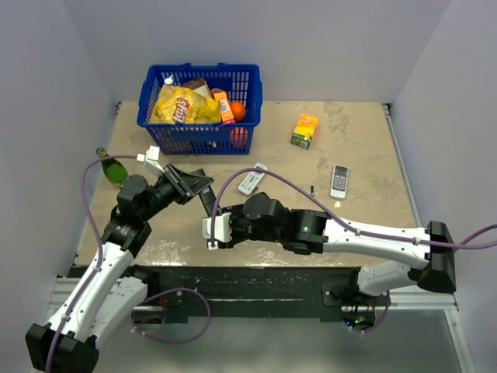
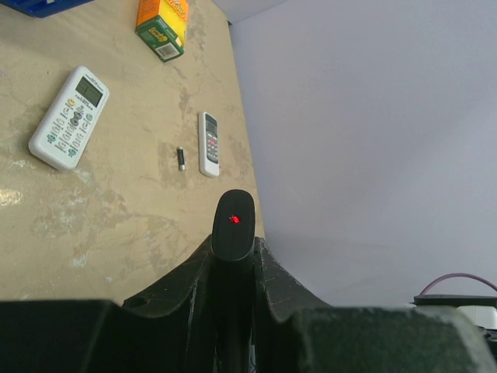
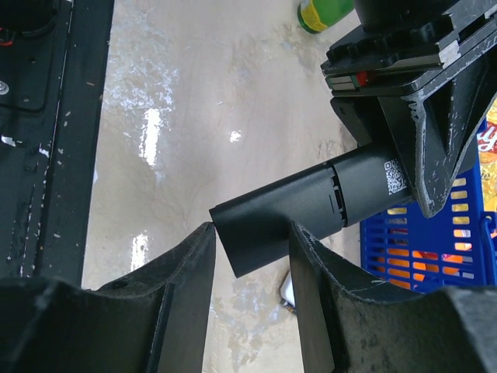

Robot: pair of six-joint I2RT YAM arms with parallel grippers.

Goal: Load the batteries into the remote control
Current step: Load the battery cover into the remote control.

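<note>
- Left gripper (image 1: 191, 185): jaws clamped on the remote control (image 1: 206, 200), gripping it at one end. In the left wrist view the black bar sticks out past the fingers (image 2: 175, 287), with a red dot lit on its tip.
- The remote control is off the table (image 1: 349, 225), held over the near-left part of it and slanting from the left gripper down toward the right gripper (image 1: 211, 231).
- Right gripper: jaws part-way apart, with one finger (image 3: 186, 272) on each side of the remote's free end. Both sit very close to the casing, and I can't tell whether they actually pinch it.
- The right wrist view shows a seam and a small notch across the remote's body, plus a QR-type label near the left gripper's clamp.
- One battery (image 2: 181, 158) lies flat on the table, well to the right of the remote control, just left of the white remote with grey buttons (image 2: 208, 144) and not touching it. Only that one is visible.
- The white remote with a small screen (image 2: 70, 116) lies flat near the table's centre, left of the battery.
- An orange and green carton (image 1: 304, 130) stands far right of centre.
- A blue basket (image 1: 194, 134) of groceries sits at the far left edge.
- A green bottle (image 1: 112, 167) is at the left edge, beside the left arm.
</note>
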